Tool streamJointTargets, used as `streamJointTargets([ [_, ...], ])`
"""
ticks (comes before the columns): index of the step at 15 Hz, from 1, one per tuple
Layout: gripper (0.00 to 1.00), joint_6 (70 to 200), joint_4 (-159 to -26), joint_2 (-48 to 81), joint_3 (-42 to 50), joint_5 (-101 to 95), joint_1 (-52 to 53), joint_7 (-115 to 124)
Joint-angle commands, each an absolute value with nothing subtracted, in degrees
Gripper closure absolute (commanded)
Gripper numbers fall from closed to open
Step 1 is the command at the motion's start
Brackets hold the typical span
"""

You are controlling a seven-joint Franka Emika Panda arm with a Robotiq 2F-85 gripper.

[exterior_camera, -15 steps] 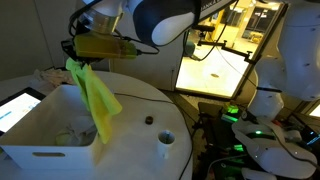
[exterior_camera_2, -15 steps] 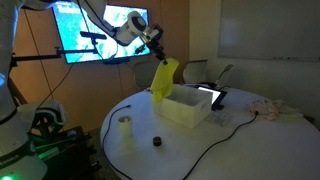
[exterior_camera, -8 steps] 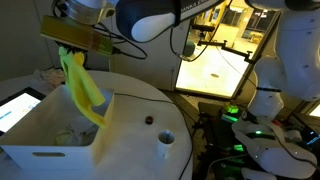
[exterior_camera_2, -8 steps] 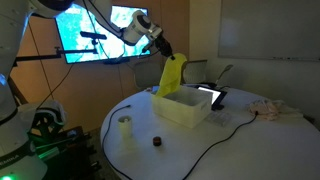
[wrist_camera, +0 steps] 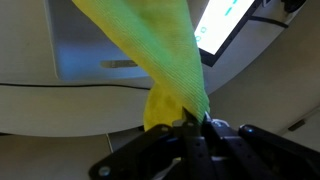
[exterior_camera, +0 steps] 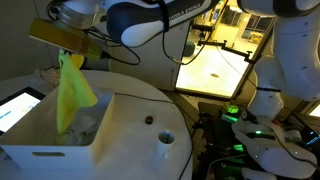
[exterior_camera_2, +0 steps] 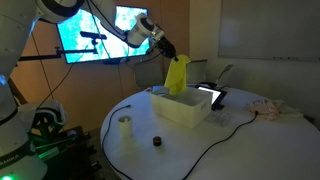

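Note:
A yellow cloth (exterior_camera: 72, 92) hangs from my gripper (exterior_camera: 68, 55), which is shut on its top edge. The cloth dangles over the white rectangular bin (exterior_camera: 48, 148) on the round white table, with its lower end inside the bin's rim. From the opposite side the cloth (exterior_camera_2: 177, 75) hangs above the far end of the bin (exterior_camera_2: 183, 110), with the gripper (exterior_camera_2: 172, 56) at its top. In the wrist view the cloth (wrist_camera: 160, 55) fills the middle, pinched between the fingertips of the gripper (wrist_camera: 193, 122). Some crumpled pale items lie in the bin.
A small white cup (exterior_camera: 166, 143) and a small dark object (exterior_camera: 149, 120) sit on the round table (exterior_camera: 150, 100). A tablet (exterior_camera: 18, 106) lies beside the bin. A cable runs across the table (exterior_camera_2: 230, 135); a cup (exterior_camera_2: 125, 125) and dark object (exterior_camera_2: 156, 141) sit near its front.
The arm has carried the yellow cloth sideways from the bin's near edge to over the bin's far part. The cloth now hangs straighter. The grip is unchanged.

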State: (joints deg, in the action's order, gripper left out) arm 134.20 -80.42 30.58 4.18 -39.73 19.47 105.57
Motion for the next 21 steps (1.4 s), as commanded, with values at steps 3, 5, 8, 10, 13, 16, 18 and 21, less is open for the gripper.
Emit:
streamJointTargets([
  [3, 0.53, 127.2, -76.6, 33.2, 3.2, -38.8, 19.5, 99.1],
  [5, 0.39, 125.2, -77.7, 32.4, 2.3, -37.7, 18.8, 95.3],
  [8, 0.16, 122.2, -80.4, 30.4, 1.9, -36.3, 18.3, 89.7],
  [10, 0.02, 121.3, -84.4, 27.7, 1.8, -34.8, 17.3, 86.4],
  [13, 0.00, 121.7, -93.1, 22.6, 1.4, -30.5, 14.4, 80.2],
  [16, 0.00, 122.3, -102.8, 17.7, 2.2, -27.7, 11.7, 74.7],
  [18, 0.01, 123.2, -109.3, 14.8, 2.5, -26.6, 9.5, 71.3],
  [21, 0.00, 126.3, -118.6, 11.4, 2.8, -26.4, 6.6, 66.3],
])
